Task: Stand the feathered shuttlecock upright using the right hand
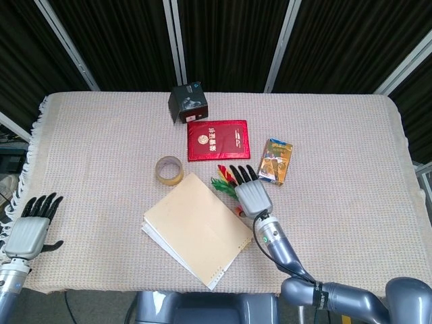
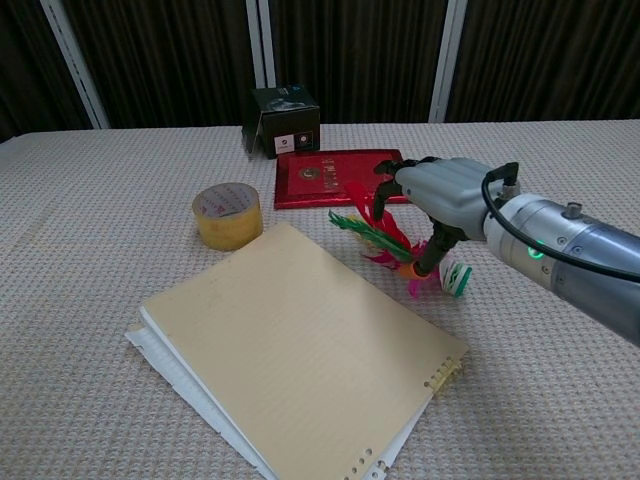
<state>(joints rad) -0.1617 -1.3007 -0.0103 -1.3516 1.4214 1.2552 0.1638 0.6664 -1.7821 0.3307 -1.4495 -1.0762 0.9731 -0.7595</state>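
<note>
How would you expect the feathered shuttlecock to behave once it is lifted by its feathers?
The feathered shuttlecock looks light. Its thin, splayed feathers would probably bend and slip under the right robot hand. The small round base lies sideways, so it may roll, and it could tip once stood upright.

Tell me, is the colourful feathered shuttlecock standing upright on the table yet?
No, the colourful feathered shuttlecock lies on its side on the woven tablecloth, with the right hand over it.

Quick count of what's on the bench point(image 1: 101, 135) — one feathered shuttlecock point(image 2: 385, 238), one tape roll point(image 1: 169, 170), one red booklet point(image 1: 218, 140), one black box point(image 1: 188, 101), one colourful card pack point(image 1: 275, 160), one loose-leaf paper stack point(image 1: 196, 228) — plus two robot hands: left point(image 1: 28, 233), right point(image 1: 250, 194).
</note>
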